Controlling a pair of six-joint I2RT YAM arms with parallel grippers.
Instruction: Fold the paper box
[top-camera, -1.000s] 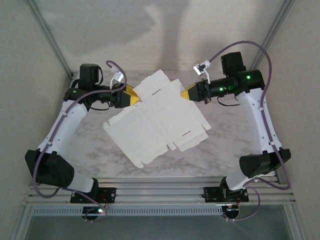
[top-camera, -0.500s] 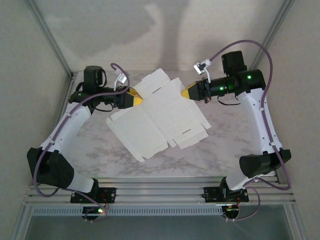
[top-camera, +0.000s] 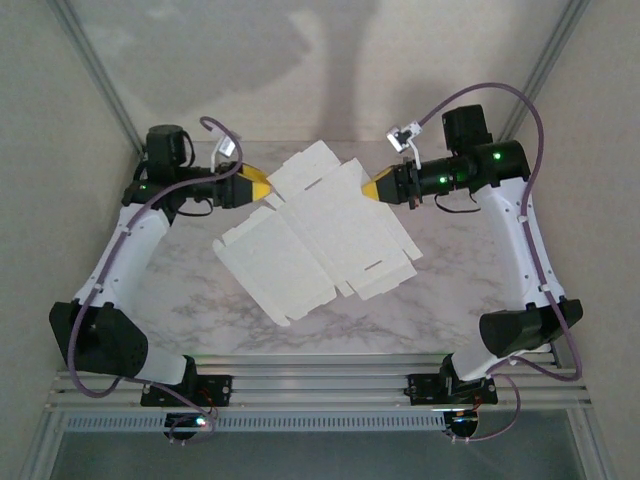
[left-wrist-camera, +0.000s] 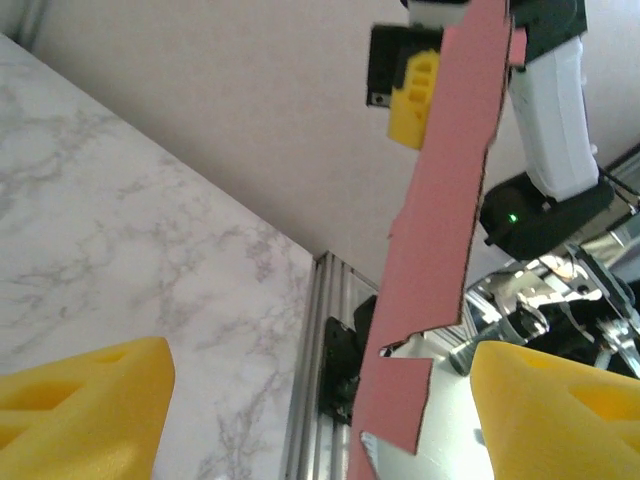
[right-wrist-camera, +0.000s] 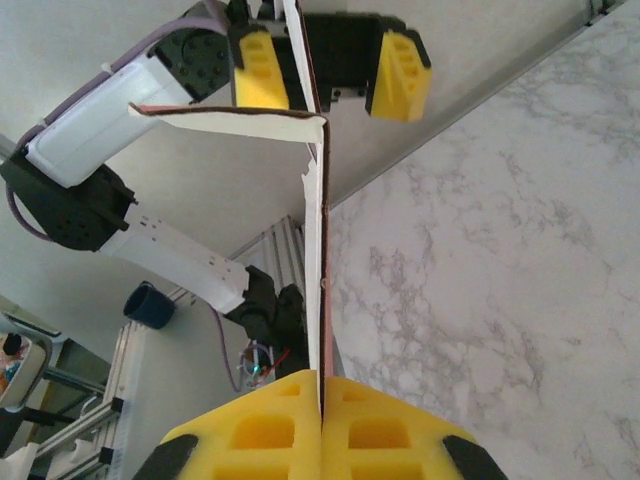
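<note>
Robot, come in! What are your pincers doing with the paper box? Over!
Left pincer open, off the paper box. Right pincer shut on its edge. Mostly unfolded, white side up. Nothing in the way.

Paper box (top-camera: 312, 232) over table (top-camera: 455, 300) centre

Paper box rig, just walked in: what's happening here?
The right gripper is shut on one edge of the paper box, holding it over the marble table. The box is mostly an unfolded blank, white face toward the top camera and pink face toward the left wrist camera. The left gripper sits at the opposite edge with its fingers open on either side of the sheet, not clamping it. No real fold is made yet.
</note>
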